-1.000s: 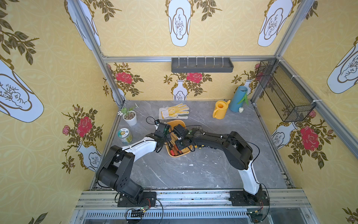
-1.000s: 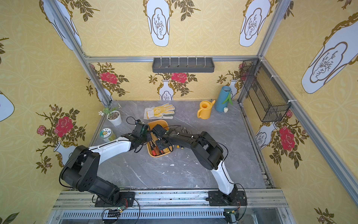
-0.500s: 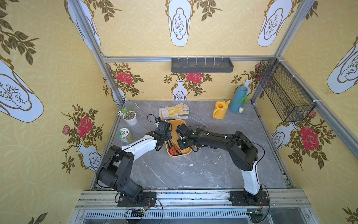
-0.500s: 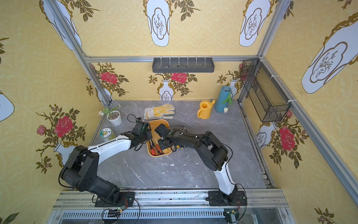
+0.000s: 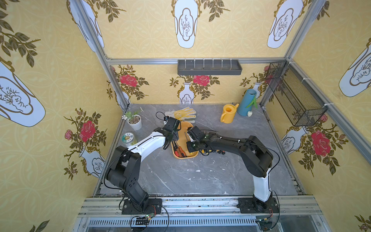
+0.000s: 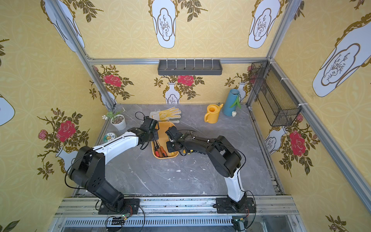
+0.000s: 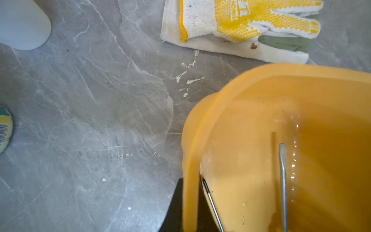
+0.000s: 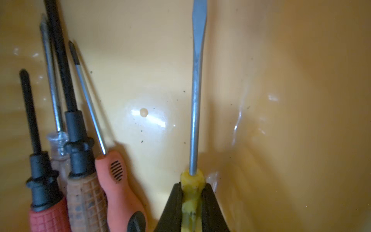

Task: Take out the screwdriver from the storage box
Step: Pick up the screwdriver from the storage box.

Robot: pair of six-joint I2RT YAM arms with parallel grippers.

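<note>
The yellow-orange storage box (image 5: 185, 126) (image 6: 167, 125) lies mid-table in both top views. My left gripper (image 7: 190, 209) is shut on the box's left wall (image 7: 189, 160), one black finger outside and one inside. My right gripper (image 8: 192, 197) reaches down inside the box and is shut on the yellow handle of a flat-blade screwdriver (image 8: 195, 100), whose shaft points toward the box's far end. Several other screwdrivers (image 8: 80, 180) with red, orange and black handles lie side by side along the left wall, also visible in a top view (image 5: 180, 151).
A pair of work gloves (image 5: 183, 114) lies just behind the box. Further back stand a yellow watering can (image 5: 227, 114) and a blue vase (image 5: 248, 102). At the left are a white plant pot (image 5: 135, 123) and a round tin (image 5: 127, 138). On the walls hang a grey tray (image 5: 208, 68) and a black wire basket (image 5: 295, 98).
My right gripper has closed on the yellow handle. The left arm keeps its hold on the box wall.
</note>
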